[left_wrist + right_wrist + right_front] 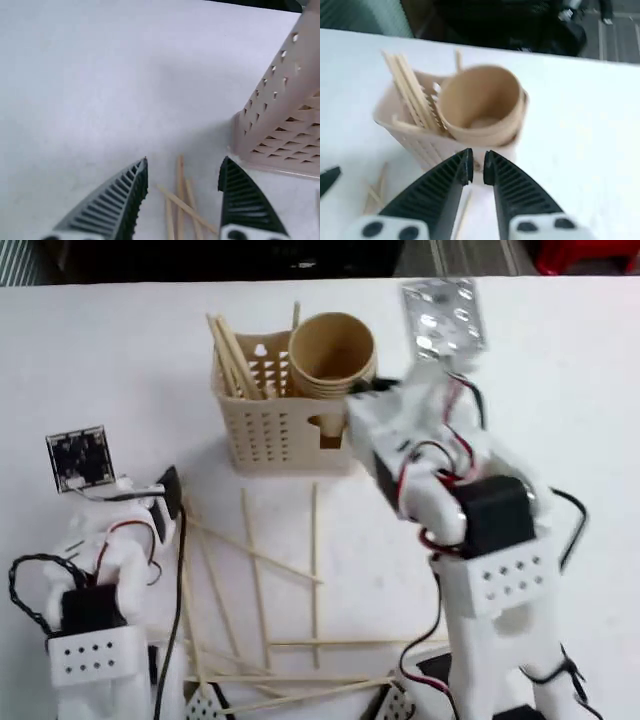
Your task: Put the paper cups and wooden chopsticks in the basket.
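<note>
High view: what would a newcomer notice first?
The beige basket at the table's middle back, with stacked paper cups and a bundle of chopsticks standing in it. In front of it, many loose chopsticks lie crisscrossed on the white table. The right gripper hangs by the basket, shut and empty; the left gripper is open above some stick ends.
</note>
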`<state>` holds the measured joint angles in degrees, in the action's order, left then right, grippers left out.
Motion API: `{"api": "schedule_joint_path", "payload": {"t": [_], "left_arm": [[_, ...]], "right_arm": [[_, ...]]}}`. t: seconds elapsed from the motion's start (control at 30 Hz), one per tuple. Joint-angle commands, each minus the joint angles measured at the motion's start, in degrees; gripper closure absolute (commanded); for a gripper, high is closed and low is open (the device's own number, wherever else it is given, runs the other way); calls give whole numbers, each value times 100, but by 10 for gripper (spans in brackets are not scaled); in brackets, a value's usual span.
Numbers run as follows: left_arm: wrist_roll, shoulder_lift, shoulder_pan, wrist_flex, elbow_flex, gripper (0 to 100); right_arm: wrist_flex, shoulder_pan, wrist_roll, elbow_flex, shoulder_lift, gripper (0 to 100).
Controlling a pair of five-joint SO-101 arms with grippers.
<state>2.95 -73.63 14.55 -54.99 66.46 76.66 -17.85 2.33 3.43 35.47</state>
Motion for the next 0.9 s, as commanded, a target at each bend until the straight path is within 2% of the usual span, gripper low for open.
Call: {"api": "schedule_joint_path", "payload": {"t": [0.0,0.1,0.2,0.3,0.47,0.57,0.67,0.87], "left_arm": [[-62,-48,-356,-1011,-1090,766],[-35,57,-655,-1653,-1609,766],[-26,567,-699,-2119,-2040,766],[-26,1455,-681,-2435,-2418,766],[-18,3301,-673,-2884,-3015,752],[35,4259,-523,-2875,-3130,692],[404,5033,-374,-2637,-3182,643],[519,6123,-303,-1934,-3156,660]], "right_arm": [[84,277,440,651,374,950],[-321,629,826,1644,637,950],[-1165,1051,976,2716,910,950],[-2290,1349,1196,3824,1077,950],[-3987,1411,1275,5134,1191,947],[-4127,1420,1275,5248,1191,947],[-4127,1393,1275,5284,1174,947],[-4119,1411,1275,5284,1147,948]]}}
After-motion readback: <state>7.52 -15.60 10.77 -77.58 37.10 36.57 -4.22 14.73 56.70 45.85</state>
